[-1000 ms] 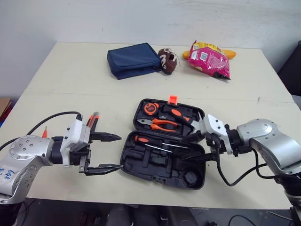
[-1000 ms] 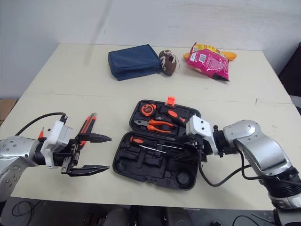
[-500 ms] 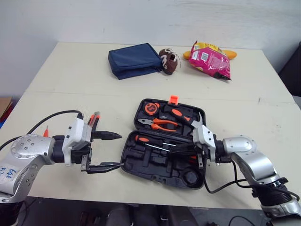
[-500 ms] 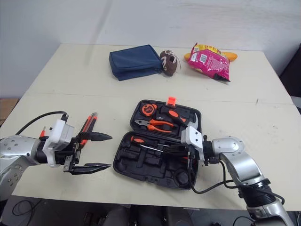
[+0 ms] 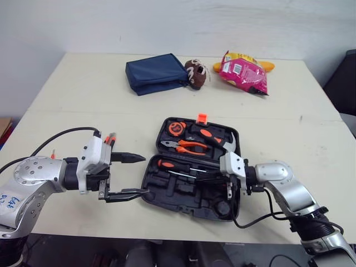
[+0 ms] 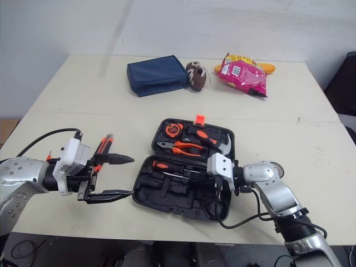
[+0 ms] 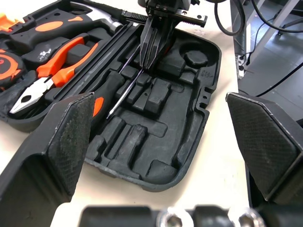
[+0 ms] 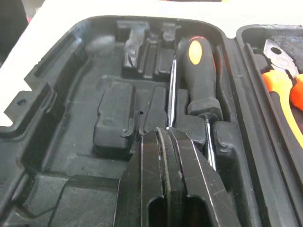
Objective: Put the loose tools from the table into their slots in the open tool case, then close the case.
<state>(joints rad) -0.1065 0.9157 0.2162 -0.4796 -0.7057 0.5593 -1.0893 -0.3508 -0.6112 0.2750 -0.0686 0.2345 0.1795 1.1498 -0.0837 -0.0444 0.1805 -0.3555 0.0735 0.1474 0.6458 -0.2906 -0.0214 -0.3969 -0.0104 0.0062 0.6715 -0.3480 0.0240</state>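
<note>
1. The left gripper (image 5: 129,176) hovers over the table (image 5: 83,94) close to its near edge, left of the middle. Its fingers are spread wide with nothing between them. The tips point at the left side of the case and stop just short of it.
2. The case (image 7: 208,90) lies open by the middle of the near edge. Both halves lie flat, one nearer and one farther.
3. The right gripper (image 8: 164,135) reaches in from the right, low over the near half, fingers pressed together with nothing visible between them. Its tips are over a thin metal shaft (image 7: 124,96) lying in the moulded tray. I cannot tell whether they touch it.
4. Just beyond that shaft, a screwdriver (image 5: 167,164) with a black-and-orange handle sits in its slot, handle to the left.
5. The far half holds a tape measure (image 5: 177,127) in its far-left corner and pliers (image 5: 188,146) with orange grips in front of it. A hammer (image 5: 208,133) lies to the right. An orange latch (image 5: 202,117) stands on the far rim.
6. A loose tool (image 6: 104,146), orange and black, lies on the table left of the case and apart from it, just beyond the left gripper. Its kind is unclear.
7. Near the far edge lies a blue pouch (image 5: 157,72), with a small brown shoe (image 5: 196,72) just beside its right end. A pink bag (image 5: 242,69) lies further right.
</note>
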